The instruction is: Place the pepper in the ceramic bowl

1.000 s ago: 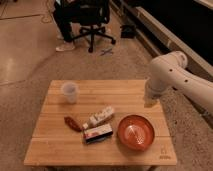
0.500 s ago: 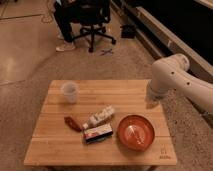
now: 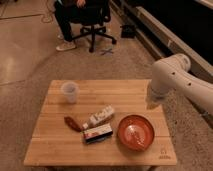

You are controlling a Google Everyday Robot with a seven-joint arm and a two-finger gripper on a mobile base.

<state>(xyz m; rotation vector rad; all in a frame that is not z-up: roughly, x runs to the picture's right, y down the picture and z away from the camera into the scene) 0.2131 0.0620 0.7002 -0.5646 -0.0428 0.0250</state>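
The pepper (image 3: 72, 123) is small and dark red and lies on the wooden table (image 3: 130, 92), left of centre. The ceramic bowl (image 3: 135, 133), reddish-orange and round, stands at the front right of the table. My white arm (image 3: 172, 75) reaches in from the right. My gripper (image 3: 149, 103) hangs at the arm's lower end over the table's right side. It is just behind the bowl and far to the right of the pepper, and it holds nothing that I can see.
A translucent plastic cup (image 3: 69, 91) stands at the table's back left. A small white bottle (image 3: 100, 117) and a red-and-white box (image 3: 98, 134) lie between the pepper and the bowl. Beyond the table are an office chair (image 3: 94, 25) and a seated person's legs (image 3: 65, 22).
My arm has shifted slightly to the right over the table's right side. The pepper, the bowl and the other items have not moved.
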